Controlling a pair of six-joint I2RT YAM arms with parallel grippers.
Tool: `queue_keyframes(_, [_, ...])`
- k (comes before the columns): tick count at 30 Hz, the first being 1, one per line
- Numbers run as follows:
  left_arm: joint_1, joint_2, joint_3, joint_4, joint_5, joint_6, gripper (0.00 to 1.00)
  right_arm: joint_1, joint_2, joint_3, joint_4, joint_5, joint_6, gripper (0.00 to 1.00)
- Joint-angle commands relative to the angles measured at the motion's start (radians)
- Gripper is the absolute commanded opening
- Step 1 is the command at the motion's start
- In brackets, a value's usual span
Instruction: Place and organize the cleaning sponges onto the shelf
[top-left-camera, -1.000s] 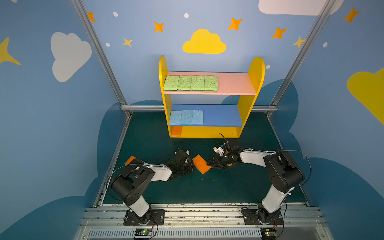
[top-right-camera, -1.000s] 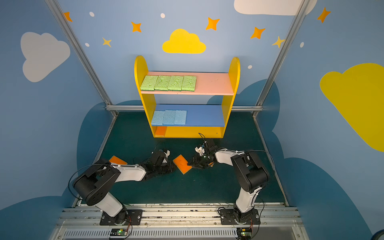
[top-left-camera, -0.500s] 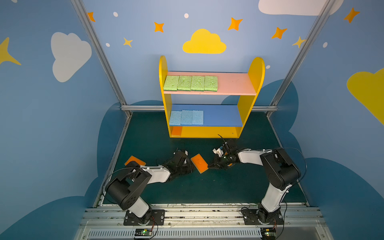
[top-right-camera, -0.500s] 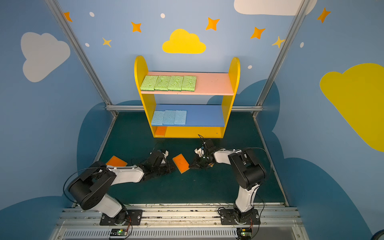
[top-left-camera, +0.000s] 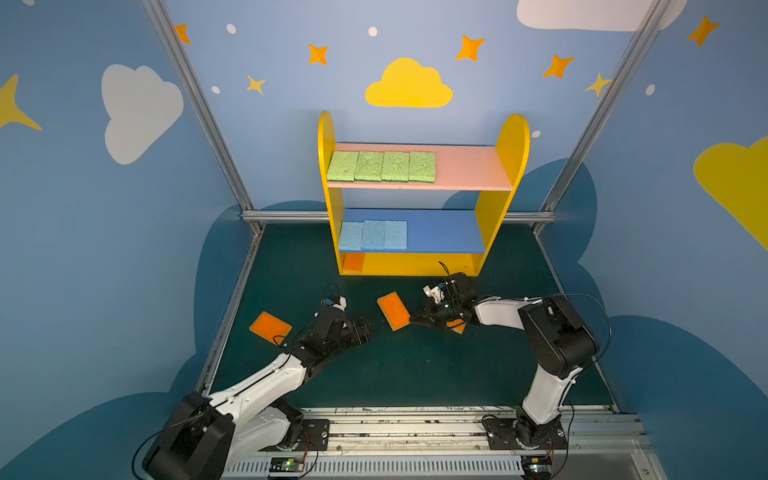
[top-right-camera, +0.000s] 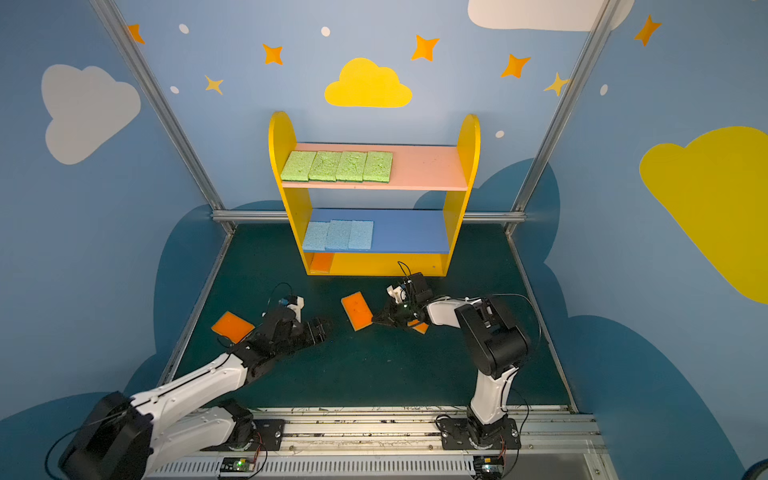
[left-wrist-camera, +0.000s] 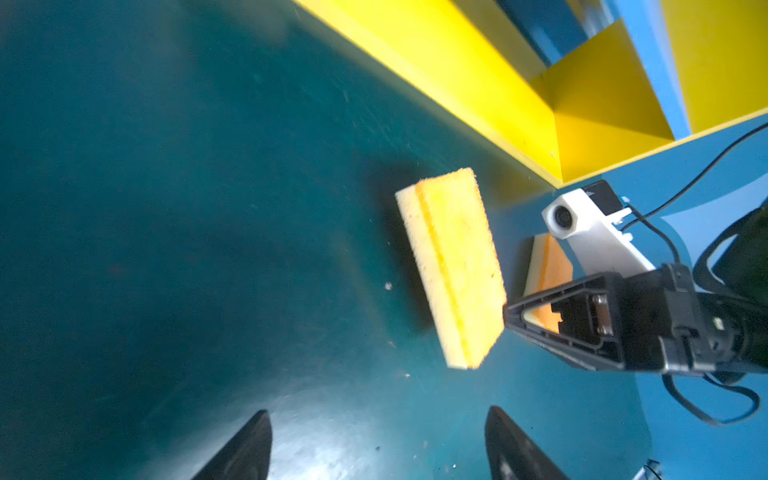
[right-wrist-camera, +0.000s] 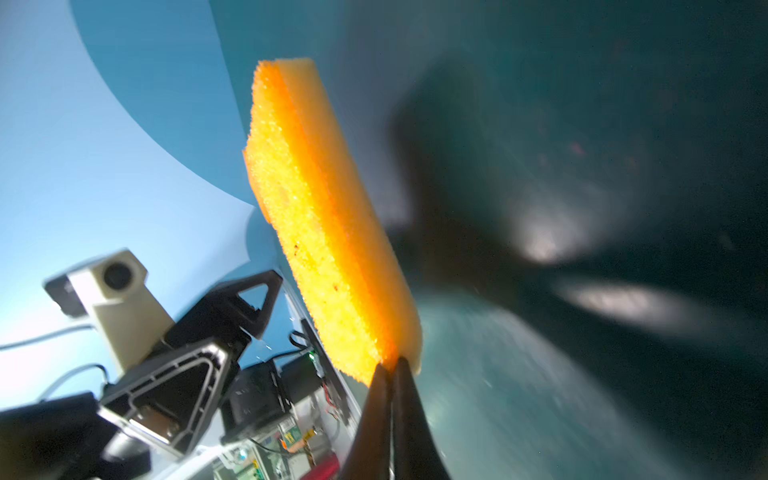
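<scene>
Our right hand (top-left-camera: 411, 319) is clenched on one corner of an orange sponge (top-left-camera: 392, 311), holding it tilted above the bench (top-left-camera: 415, 374) in front of the shelf (top-left-camera: 509, 166). The right wrist view shows both jaws pinched together on its edge. Our left hand (top-left-camera: 365, 330) is released, fingers (left-wrist-camera: 249, 449) spread wide, near that sponge but apart from it and farther from the shelf. On the shelf's left end, four green sponges (top-left-camera: 381, 166) lie side by side on the pink board, three blue sponges (top-left-camera: 372, 235) on the blue board, and a base sponge (top-left-camera: 354, 262), orange, on the yellow base. Before the shelf, a second sponge (top-left-camera: 458, 327) lies under our right hand, and a third sponge (top-left-camera: 270, 327) lies out to the shelf's left.
</scene>
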Motion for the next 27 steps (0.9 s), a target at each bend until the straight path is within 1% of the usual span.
queue_keyframes(1, [0.018, -0.094, -0.047, -0.094, -0.074, 0.031, 0.85, -0.014, 0.065, 0.056, 0.14, -0.028, 0.085, 0.0])
queue_keyframes(5, [0.032, -0.209, -0.107, -0.128, -0.102, 0.032, 0.91, -0.022, 0.145, 0.131, 0.206, -0.04, 0.14, 0.0])
queue_keyframes(10, [0.056, -0.288, -0.134, -0.182, -0.108, 0.053, 0.95, -0.029, 0.212, 0.209, 0.241, -0.021, 0.179, 0.0])
queue_keyframes(15, [0.09, -0.289, -0.151, -0.182, -0.072, 0.059, 0.98, -0.028, 0.276, 0.29, 0.257, 0.001, 0.214, 0.0])
queue_keyframes(16, [0.098, -0.286, -0.157, -0.171, -0.06, 0.059, 0.99, -0.027, 0.289, 0.306, 0.255, 0.01, 0.22, 0.0])
queue_keyframes(20, [0.109, -0.263, -0.16, -0.152, -0.034, 0.058, 0.99, -0.025, 0.334, 0.366, 0.254, 0.043, 0.247, 0.0])
queue_keyframes(27, [0.116, -0.245, -0.159, -0.133, -0.025, 0.066, 0.99, -0.018, 0.401, 0.458, 0.245, 0.135, 0.309, 0.0])
